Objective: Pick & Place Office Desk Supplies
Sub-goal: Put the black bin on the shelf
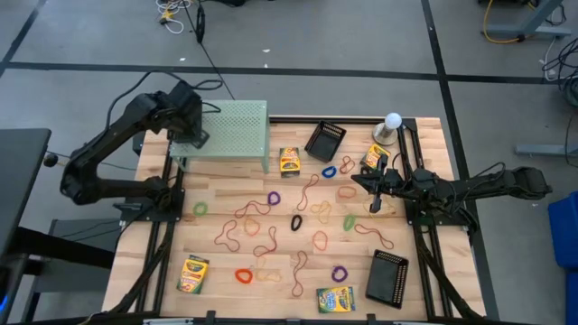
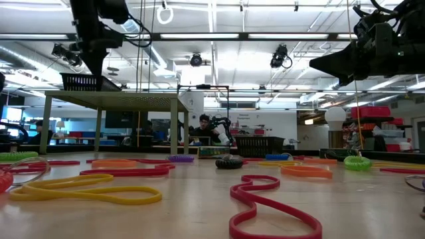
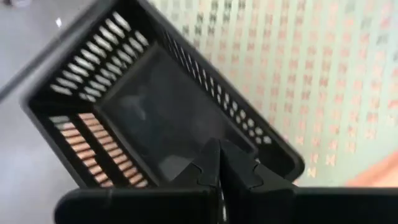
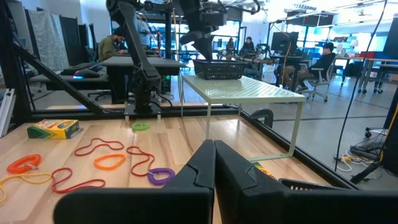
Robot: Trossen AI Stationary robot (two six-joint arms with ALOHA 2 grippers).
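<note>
Rubber bands [image 1: 271, 230] in red, orange, purple, blue, green, tan and black lie scattered over the middle of the wooden surface [image 1: 424, 271], with a black one [image 1: 295, 221] near the centre. At the near edge sit two crayon boxes [image 1: 193, 274], one at the left and one [image 1: 335, 299] right of the middle, and a black mesh tray [image 1: 386, 278] lies just beside the second box. Farther back, a third crayon box [image 1: 289, 160] and another mesh tray [image 1: 324, 141] rest near the pale green perforated stand [image 1: 230, 135], and a fourth box [image 1: 371, 157] lies near the white globe [image 1: 392, 122]. The right end effector [image 1: 374, 185] hovers above the bands on the right side, its fingers together and empty. At the far left corner, the left end effector [image 1: 196, 135] stands over the stand's left end, fingers pressed together over the inside of a third mesh tray [image 3: 155, 106], which sits on top of the stand.
</note>
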